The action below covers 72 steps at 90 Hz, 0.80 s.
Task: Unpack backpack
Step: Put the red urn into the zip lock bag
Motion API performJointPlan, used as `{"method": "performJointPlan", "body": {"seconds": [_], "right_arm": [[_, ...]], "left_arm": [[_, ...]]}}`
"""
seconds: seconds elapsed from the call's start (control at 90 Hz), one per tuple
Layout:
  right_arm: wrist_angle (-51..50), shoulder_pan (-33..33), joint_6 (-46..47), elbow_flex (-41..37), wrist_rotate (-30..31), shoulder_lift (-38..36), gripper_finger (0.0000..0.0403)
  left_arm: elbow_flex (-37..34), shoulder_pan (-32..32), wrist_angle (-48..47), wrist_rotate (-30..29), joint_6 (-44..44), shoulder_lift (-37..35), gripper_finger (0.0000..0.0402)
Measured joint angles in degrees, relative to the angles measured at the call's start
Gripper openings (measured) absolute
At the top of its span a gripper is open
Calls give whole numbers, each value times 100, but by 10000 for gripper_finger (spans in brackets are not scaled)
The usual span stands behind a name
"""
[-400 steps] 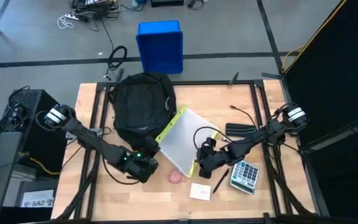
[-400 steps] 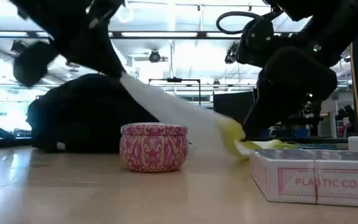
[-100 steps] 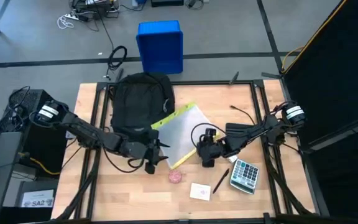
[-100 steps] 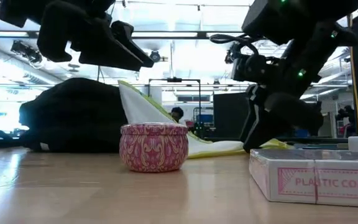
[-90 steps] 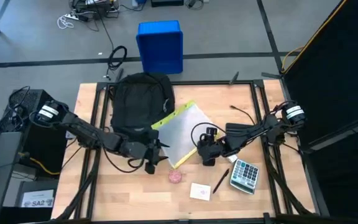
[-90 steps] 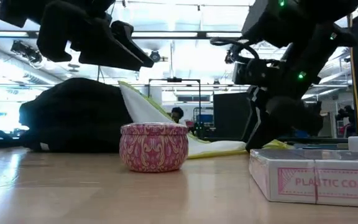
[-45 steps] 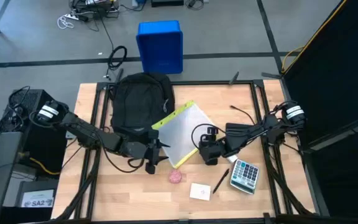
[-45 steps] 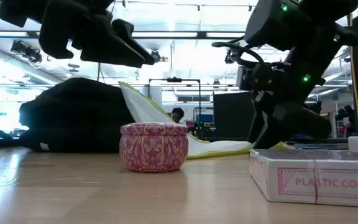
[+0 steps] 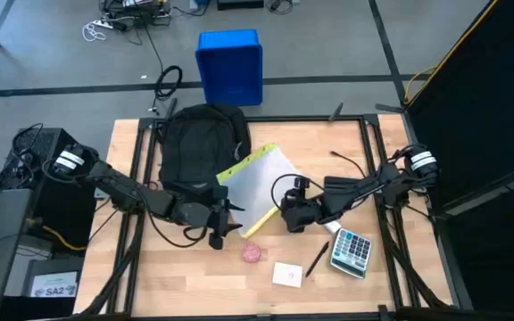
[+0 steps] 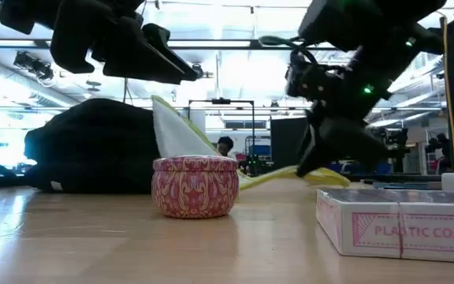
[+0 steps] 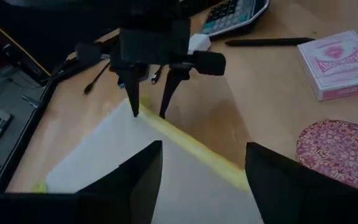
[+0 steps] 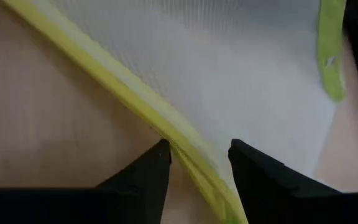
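The black backpack (image 9: 202,147) lies at the table's far left. A white mesh pouch with yellow edges (image 9: 259,189) lies beside it, its far-left corner (image 10: 166,118) propped up against the backpack. My left gripper (image 11: 204,180) hovers open above the pouch's left part, touching nothing. My right gripper (image 12: 199,149) points down at the pouch's yellow near edge (image 12: 166,127), open, one finger on each side of that edge. My right gripper comes from above, pointing down, with the pouch's yellow near edge (image 11: 149,118) running between its two fingers. A gap still shows between the fingertips. In the low view that edge (image 10: 286,173) stands raised off the table at the fingers. Which finger touches it, I cannot tell.
On the near part of the table sit a pink patterned tin (image 9: 253,253), a card box (image 9: 287,275), a pen (image 9: 318,260) and a calculator (image 9: 353,250). A black case (image 9: 344,185) lies under my right arm. A blue bin (image 9: 230,67) stands on the floor beyond.
My right gripper has gone toward the table's left edge, onto the pouch's yellow near edge. That edge, flat on the table before, now stands raised at the gripper, and the pouch has slid a little toward the backpack.
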Motion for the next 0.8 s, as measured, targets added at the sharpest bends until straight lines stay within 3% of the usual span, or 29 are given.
{"method": "performJointPlan", "body": {"seconds": [0.367, 0.8], "right_arm": [[771, -303, -310, 2, -678, 0, 137], [1289, -302, -311, 4, -1036, 0, 133]], "left_arm": [[0, 0, 99, 0, 0, 0, 198], [0, 0, 91, 0, 0, 0, 198]]}}
